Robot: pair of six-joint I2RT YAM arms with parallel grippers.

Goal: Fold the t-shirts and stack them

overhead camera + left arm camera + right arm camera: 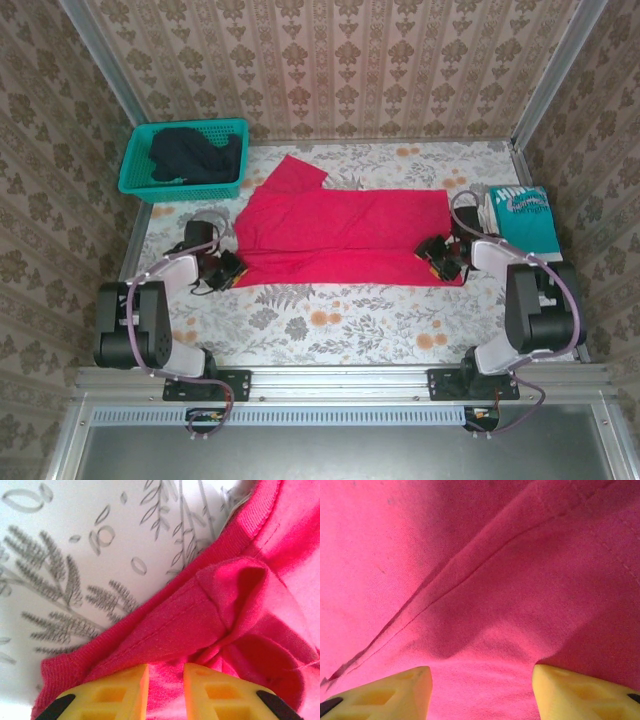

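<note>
A bright red-pink t-shirt (345,232) lies spread across the middle of the table. My left gripper (228,270) is at its near left corner, its yellow fingers (117,692) close together over the red t-shirt (225,610) with nothing pinched in the narrow gap. My right gripper (440,258) is at the near right corner, its fingers (395,692) wide apart over the red t-shirt (485,580), whose cloth lies flat between them. A folded teal t-shirt (525,215) with white print lies at the right edge. A dark t-shirt (195,155) is heaped in the basket.
The teal plastic basket (135,172) stands at the back left corner. Patterned walls and metal posts close in the table on three sides. Bare floral tablecloth (330,320) stretches between the red shirt and the arm bases.
</note>
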